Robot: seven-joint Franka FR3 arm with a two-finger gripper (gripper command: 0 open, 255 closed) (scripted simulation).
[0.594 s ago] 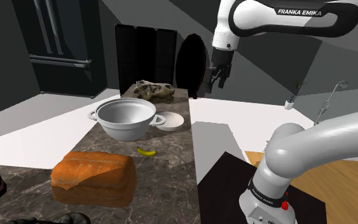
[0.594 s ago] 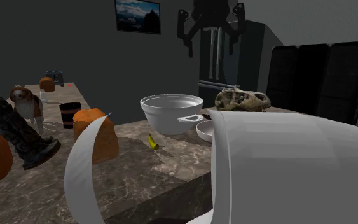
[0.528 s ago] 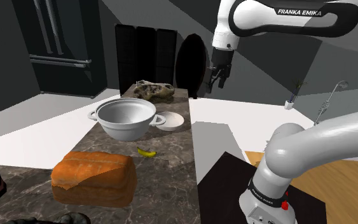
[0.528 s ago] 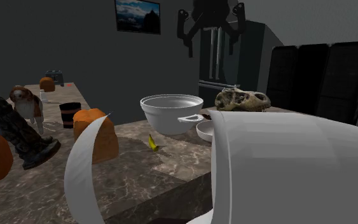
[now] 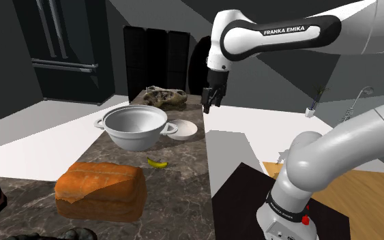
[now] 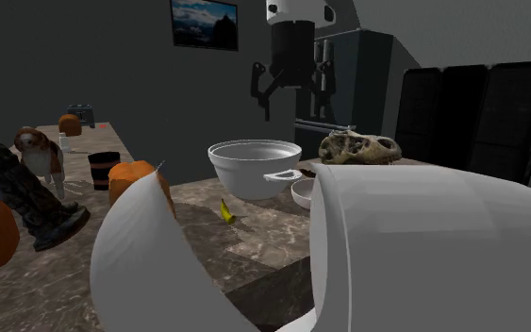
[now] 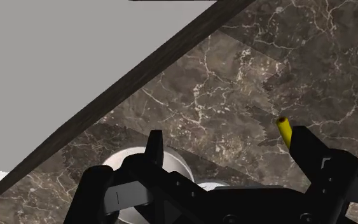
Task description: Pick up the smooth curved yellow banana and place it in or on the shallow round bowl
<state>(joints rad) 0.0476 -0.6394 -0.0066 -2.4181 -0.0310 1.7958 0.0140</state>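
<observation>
Yellow banana (image 5: 157, 162), white-veined brown countertop (image 5: 178, 192)

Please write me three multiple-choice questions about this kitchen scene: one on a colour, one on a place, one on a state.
1. The bowl is: A white; B red; C yellow.
2. The banana lies: A in the bowl; B on the counter between bread and pot; C on the floor.
3. The tool is: A open, in the air; B shut on the banana; C resting on the counter.
Answers: 1 A, it is drawn white. 2 B, it lies near the bread. 3 A, its fingers stand apart.
</observation>
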